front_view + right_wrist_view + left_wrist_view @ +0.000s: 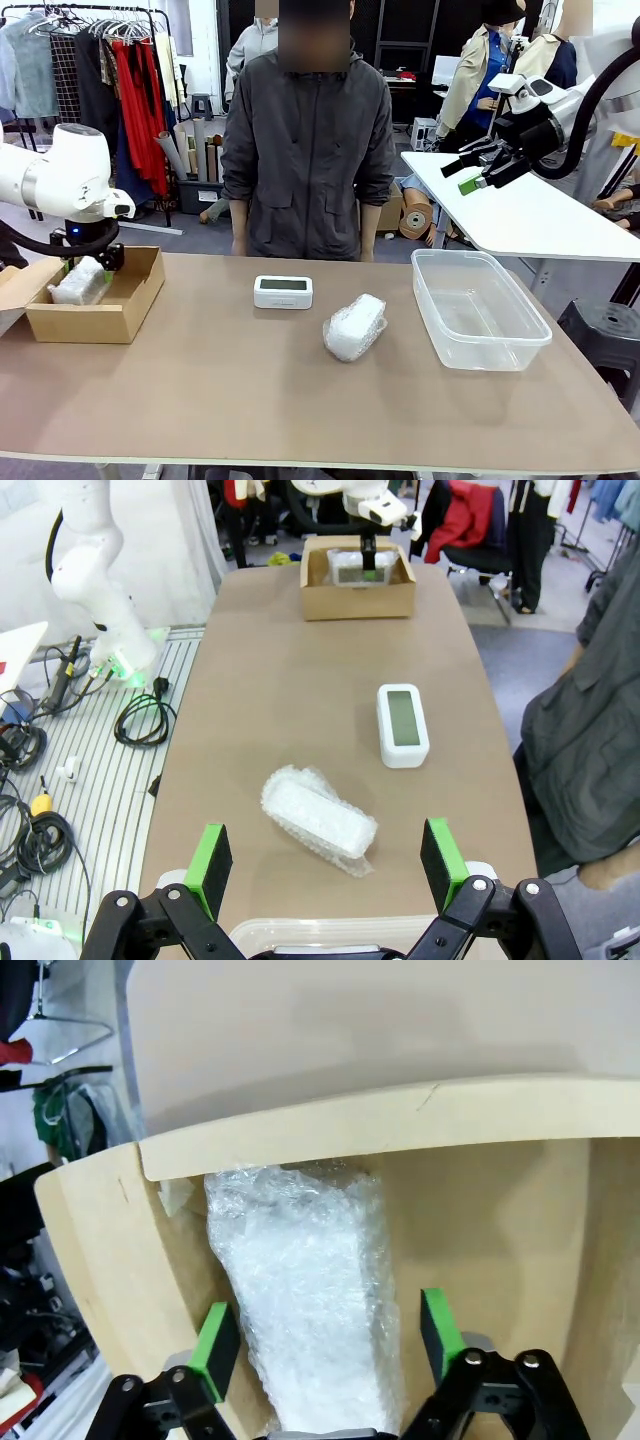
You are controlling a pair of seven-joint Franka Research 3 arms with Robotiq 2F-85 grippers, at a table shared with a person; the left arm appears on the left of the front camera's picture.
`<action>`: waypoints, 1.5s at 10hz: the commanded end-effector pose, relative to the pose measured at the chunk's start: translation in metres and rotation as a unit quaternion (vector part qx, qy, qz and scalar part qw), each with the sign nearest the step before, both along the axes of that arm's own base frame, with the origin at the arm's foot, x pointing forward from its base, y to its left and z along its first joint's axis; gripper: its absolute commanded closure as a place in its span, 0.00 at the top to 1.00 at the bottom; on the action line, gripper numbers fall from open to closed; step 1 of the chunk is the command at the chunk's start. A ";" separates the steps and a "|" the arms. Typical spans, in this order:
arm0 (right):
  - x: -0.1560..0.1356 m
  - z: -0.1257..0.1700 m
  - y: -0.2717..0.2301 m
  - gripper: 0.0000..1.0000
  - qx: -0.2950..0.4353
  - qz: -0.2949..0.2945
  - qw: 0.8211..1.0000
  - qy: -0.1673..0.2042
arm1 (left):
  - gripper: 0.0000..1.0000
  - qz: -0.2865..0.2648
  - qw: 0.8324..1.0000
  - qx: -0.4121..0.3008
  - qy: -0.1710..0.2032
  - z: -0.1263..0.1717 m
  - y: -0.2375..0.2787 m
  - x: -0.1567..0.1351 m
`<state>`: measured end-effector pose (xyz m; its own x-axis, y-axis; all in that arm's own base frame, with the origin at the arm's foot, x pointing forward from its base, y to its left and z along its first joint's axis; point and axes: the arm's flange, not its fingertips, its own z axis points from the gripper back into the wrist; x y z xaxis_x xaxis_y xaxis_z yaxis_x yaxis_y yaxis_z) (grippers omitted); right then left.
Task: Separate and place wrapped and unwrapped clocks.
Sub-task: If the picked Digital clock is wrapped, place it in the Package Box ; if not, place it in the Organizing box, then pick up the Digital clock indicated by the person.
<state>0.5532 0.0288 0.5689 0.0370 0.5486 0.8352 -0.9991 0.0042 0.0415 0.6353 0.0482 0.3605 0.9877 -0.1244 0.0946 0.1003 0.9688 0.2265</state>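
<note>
Indoors, brown table (230, 400), clothes rack (120, 70) behind, left jaws apart around boxed bundle (310, 1300), right jaws apart

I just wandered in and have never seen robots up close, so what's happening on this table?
Two robot arms are sorting clocks, with a person standing at the far side. The left claw is down in the cardboard box, open on either side of a bubble-wrapped bundle lying inside. The right claw hangs raised at the right, open and empty. A second wrapped bundle and the bare white clock lie on the table, and the clear plastic tub has nothing in it.
</note>
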 end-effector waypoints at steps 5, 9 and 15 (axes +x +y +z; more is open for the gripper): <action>0.000 0.002 0.001 1.00 -0.001 0.001 1.000 -0.002 | 1.00 -0.008 0.999 -0.032 -0.016 0.064 -0.018 -0.032; 0.000 0.002 0.001 1.00 -0.001 0.001 1.000 -0.002 | 1.00 -0.050 0.996 -0.070 0.012 0.077 -0.023 -0.038; 0.000 0.002 0.001 1.00 -0.001 0.001 1.000 -0.002 | 1.00 -0.038 0.998 -0.059 -0.002 0.078 -0.029 -0.035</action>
